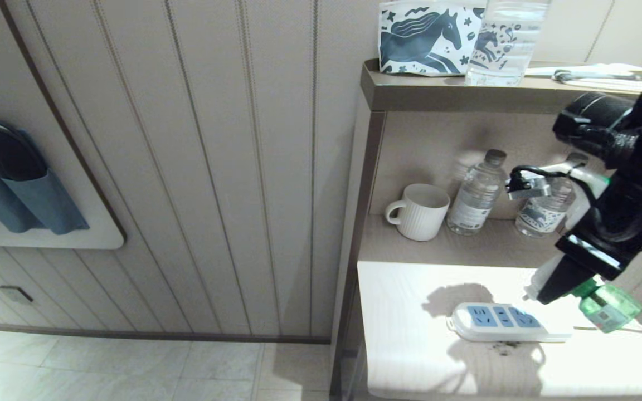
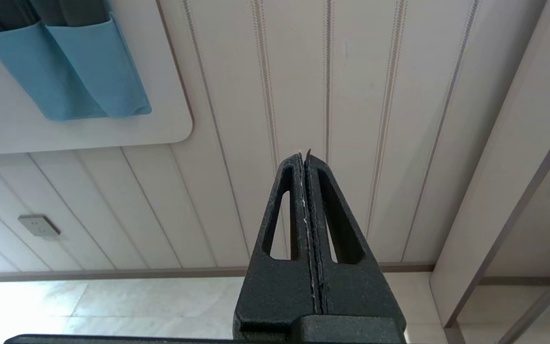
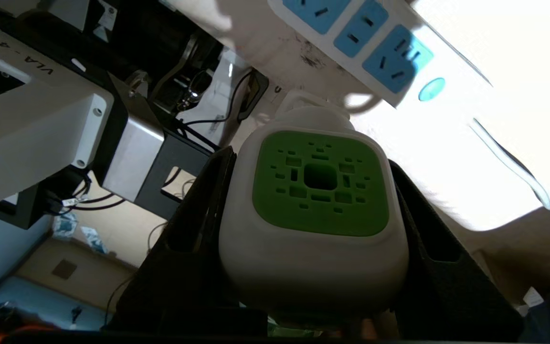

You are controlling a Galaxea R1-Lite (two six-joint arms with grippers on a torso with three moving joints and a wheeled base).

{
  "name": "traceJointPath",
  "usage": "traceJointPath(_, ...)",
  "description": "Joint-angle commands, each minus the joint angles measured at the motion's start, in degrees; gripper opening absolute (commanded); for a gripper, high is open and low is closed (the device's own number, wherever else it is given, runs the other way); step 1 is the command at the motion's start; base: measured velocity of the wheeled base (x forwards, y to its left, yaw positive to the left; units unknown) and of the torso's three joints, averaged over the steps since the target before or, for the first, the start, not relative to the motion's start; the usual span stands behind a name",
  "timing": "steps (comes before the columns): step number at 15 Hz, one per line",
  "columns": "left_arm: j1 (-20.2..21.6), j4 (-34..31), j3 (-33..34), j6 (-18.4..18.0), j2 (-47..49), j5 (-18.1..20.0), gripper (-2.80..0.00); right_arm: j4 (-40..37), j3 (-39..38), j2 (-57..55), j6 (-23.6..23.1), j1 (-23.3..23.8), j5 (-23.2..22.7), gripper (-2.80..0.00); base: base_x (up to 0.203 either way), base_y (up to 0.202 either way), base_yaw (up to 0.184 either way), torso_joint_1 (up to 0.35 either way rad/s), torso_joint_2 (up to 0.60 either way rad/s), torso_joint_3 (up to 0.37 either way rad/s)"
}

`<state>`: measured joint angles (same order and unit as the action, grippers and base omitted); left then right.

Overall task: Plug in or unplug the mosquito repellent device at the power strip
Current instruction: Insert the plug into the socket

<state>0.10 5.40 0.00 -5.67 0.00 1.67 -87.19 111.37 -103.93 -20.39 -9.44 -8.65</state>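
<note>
The mosquito repellent device (image 3: pixel 313 215), a white rounded head with a green vented centre, sits clamped between the two dark fingers of my right gripper (image 3: pixel 311 157). In the head view its green bottle (image 1: pixel 608 306) sticks out below the right gripper (image 1: pixel 546 289), held in the air just right of the power strip (image 1: pixel 502 323). The strip, a white bar with three light-blue socket panels (image 3: pixel 351 33) and a blue button (image 3: pixel 431 89), lies flat on the white tabletop (image 1: pixel 410 345); all three sockets are bare. My left gripper (image 2: pixel 305 155) is shut and empty, facing the panelled wall.
A white ribbed mug (image 1: pixel 418 211) and two clear water bottles (image 1: pixel 477 192) stand on the shelf behind the strip. Above them a top shelf (image 1: pixel 443 89) carries a horse-print pouch and another bottle. The strip's thin cord (image 3: pixel 509 162) runs off to the right. Blue slipper pockets (image 1: pixel 20 184) hang on the wall.
</note>
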Motion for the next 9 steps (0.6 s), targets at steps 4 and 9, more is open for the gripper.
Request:
traceJointPath(4,0.0,0.0,0.0,0.0,0.0,0.0,-2.80,-2.8,0.4,-5.0,-0.2,-3.3,0.4,-2.80,0.000,0.000,0.000,0.000,0.00,0.000)
traceJointPath(9,0.0,0.0,0.0,0.0,0.0,0.0,-2.80,-2.8,0.7,-5.9,-0.6,-4.9,3.2,-2.80,0.000,0.000,0.000,0.000,0.00,0.000)
